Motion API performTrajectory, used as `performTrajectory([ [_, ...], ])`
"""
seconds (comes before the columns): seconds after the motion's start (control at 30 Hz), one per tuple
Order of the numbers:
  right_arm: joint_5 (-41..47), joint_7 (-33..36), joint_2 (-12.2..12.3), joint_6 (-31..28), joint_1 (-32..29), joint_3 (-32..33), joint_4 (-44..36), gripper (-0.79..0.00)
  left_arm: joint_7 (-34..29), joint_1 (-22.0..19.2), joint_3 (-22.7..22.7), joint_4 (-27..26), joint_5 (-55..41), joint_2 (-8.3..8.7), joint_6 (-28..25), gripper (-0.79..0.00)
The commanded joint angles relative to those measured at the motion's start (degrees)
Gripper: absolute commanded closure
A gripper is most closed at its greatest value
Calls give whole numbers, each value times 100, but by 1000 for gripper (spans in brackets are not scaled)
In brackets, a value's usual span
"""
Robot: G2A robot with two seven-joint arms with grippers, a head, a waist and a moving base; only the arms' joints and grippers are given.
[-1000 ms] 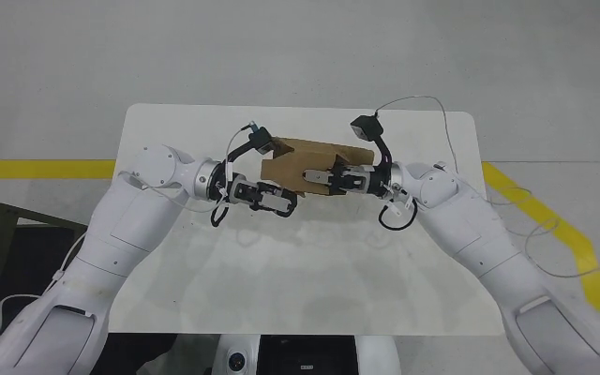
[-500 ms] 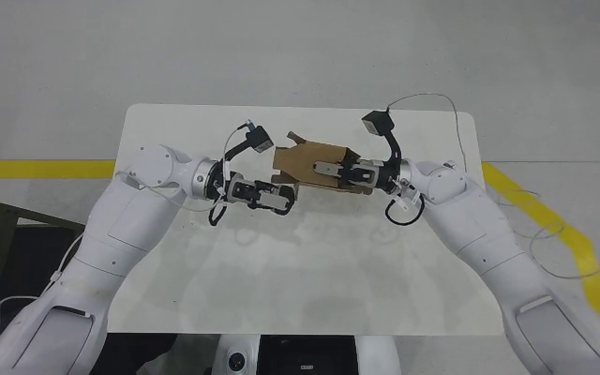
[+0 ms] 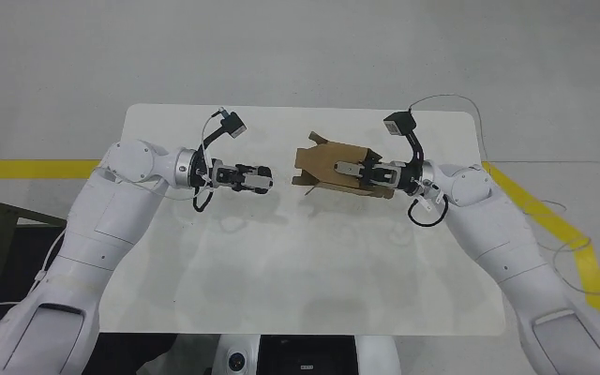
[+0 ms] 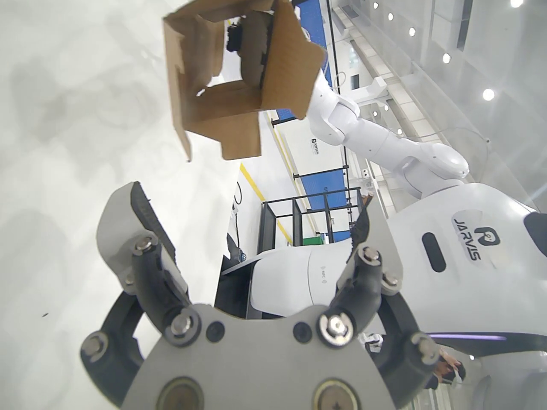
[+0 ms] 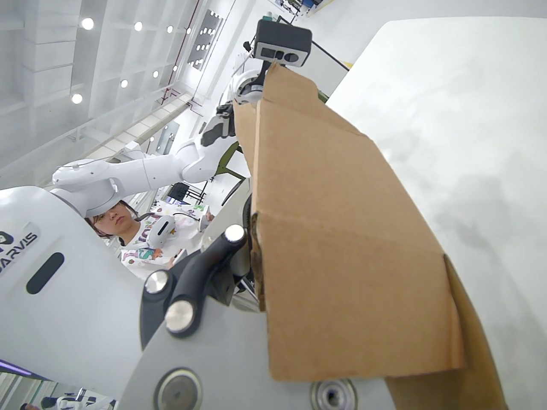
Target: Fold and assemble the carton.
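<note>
Brown cardboard carton [image 3: 323, 159] part-folded, flaps loose, clamped in right gripper [image 3: 349, 170] over white table [image 3: 281, 272], left gripper [image 3: 266, 177] released, empty, apart to its left

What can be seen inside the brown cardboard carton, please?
Inside the brown cardboard carton, a black finger of the right gripper shows; the far end is only partly covered by cardboard.

Left tool [image 3: 260, 176] spread wide; right tool [image 3: 349, 170] clamped, arms apart.

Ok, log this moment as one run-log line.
carton: part-folded, one end open | right gripper: shut on carton, over table | left gripper: open, apart from carton
</note>
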Motion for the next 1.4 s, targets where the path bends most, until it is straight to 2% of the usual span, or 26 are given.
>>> performTrajectory([
  [0.0, 100, 53, 41, 53, -65, 38, -144, 0, 44, -10, 4, 44, 174, 14, -42, -785],
  [0.23, 388, 161, 111, 161, -200, 32, -544, 0, 114, -13, 38, 207, 421, 25, -110, -785],
  [0.47, 757, 149, 69, 148, -272, -202, -907, 0, 216, -26, 80, 314, 518, 7, -77, -785],
  [1.37, 982, 1, -183, 0, 15, -900, -1003, 0, 113, -31, 155, 105, 357, -46, -108, -785],
])
